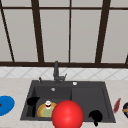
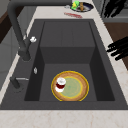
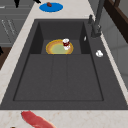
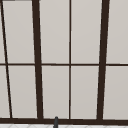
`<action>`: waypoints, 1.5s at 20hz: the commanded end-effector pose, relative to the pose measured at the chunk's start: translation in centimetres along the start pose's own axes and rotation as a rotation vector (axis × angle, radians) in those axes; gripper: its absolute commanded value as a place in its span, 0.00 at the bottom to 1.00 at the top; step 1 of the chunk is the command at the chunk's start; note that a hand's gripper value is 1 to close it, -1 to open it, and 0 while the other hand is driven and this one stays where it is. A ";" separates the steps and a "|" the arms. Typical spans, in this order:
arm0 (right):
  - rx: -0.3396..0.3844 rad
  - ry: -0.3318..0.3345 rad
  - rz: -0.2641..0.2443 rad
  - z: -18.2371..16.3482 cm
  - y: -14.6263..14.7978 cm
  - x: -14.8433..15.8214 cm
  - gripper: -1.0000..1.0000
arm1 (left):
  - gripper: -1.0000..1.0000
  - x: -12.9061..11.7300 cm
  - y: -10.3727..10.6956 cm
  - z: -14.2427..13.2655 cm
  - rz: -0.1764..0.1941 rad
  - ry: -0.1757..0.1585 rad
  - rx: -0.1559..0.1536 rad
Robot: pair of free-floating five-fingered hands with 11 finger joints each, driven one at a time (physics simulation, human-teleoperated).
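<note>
Black against the dark sink (image 1: 110, 107), the left hand (image 1: 32, 101) hangs at the left edge of the basin, just beside a yellow-rimmed plate (image 1: 43, 111) with a greenish centre; its fingers blur into the basin wall, so I cannot tell whether they are straight or curled. The plate lies flat on the floor of the deeper left compartment, and a small white-capped jar with a dark red body (image 1: 48, 104) stands on it, toward the faucet side. The right hand (image 1: 95, 116) floats over the front rim of the sink near its right corner, fingers curled downward and holding nothing. In the left side view, dark fingers (image 2: 117, 47) spread out beyond the sink's front edge, well apart from the plate (image 2: 75, 87). A large red ball (image 1: 67, 114) sits in the foreground between the two hands. The faucet (image 1: 56, 72) rises behind the basin. On the counter, a blue plate (image 1: 5, 105) lies at the left and a red strip-like thing (image 1: 116, 105) at the right.
</note>
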 end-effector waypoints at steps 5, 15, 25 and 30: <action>0.000 0.000 0.000 0.0 0.0 0.0 0.50 | 0.00 5.4 -1.6 -1.4 -0.008 0.050 -0.013; 0.000 0.000 0.000 0.0 0.0 0.0 0.50 | 0.00 10.4 -5.7 -4.0 -0.009 0.052 -0.045; 0.000 0.000 0.000 0.0 0.0 0.0 0.50 | 0.00 10.3 -6.3 -4.2 0.008 0.021 -0.021; 0.000 0.000 0.000 0.0 0.0 0.0 0.50 | 0.00 7.7 -5.2 -4.4 0.008 0.035 0.000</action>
